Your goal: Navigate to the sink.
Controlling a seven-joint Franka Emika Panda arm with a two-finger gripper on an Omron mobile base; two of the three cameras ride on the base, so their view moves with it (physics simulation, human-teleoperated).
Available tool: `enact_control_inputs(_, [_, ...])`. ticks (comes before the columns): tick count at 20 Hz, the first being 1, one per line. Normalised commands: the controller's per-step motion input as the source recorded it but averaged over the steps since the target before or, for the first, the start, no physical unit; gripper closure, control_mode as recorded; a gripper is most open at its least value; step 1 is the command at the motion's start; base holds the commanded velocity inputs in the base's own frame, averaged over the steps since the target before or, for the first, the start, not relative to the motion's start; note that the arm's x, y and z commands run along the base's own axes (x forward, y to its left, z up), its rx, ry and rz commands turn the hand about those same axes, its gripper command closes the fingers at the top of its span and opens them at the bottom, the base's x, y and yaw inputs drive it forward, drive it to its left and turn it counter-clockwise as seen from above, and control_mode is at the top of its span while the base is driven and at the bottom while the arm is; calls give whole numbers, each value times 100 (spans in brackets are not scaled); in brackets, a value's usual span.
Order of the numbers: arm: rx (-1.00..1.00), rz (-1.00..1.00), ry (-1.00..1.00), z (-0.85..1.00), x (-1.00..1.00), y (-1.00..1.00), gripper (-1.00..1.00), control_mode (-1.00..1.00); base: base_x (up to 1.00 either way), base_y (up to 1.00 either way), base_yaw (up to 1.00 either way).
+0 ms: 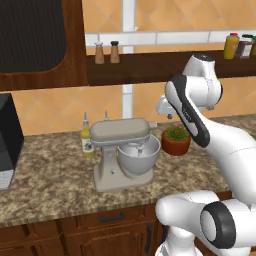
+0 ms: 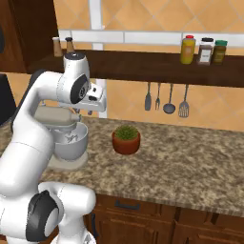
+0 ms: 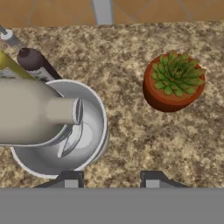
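Observation:
The sink is out of view. My gripper (image 3: 110,180) hangs open and empty above the granite counter (image 3: 131,131), its two dark fingertips (image 3: 70,179) spread wide apart. It hovers between a beige stand mixer (image 3: 39,113) with a steel bowl and a potted succulent (image 3: 173,81). In the right base view the gripper (image 2: 88,110) sits just over the mixer (image 2: 62,136), with the arm folded high above the counter.
The stand mixer (image 1: 122,150), a yellow oil bottle (image 1: 87,137) and the terracotta succulent pot (image 1: 176,139) stand on the counter. A black appliance (image 1: 7,142) sits at far left. Utensils (image 2: 165,97) hang under a shelf with spice jars (image 2: 205,50). Wooden drawers (image 2: 143,214) run below.

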Motion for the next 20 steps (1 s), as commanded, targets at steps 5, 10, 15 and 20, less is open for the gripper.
enact_control_inputs(5, [0,0,0,0,0,0,-100,100,-44,0,-7])
enact_control_inputs(10, [0,0,0,0,0,0,-100,100,-63,-8,-67])
enact_control_inputs(15, [0,0,0,0,0,0,-100,100,-19,0,-95])
enact_control_inputs(20, [0,0,0,0,0,0,-100,100,0,-7,-94])
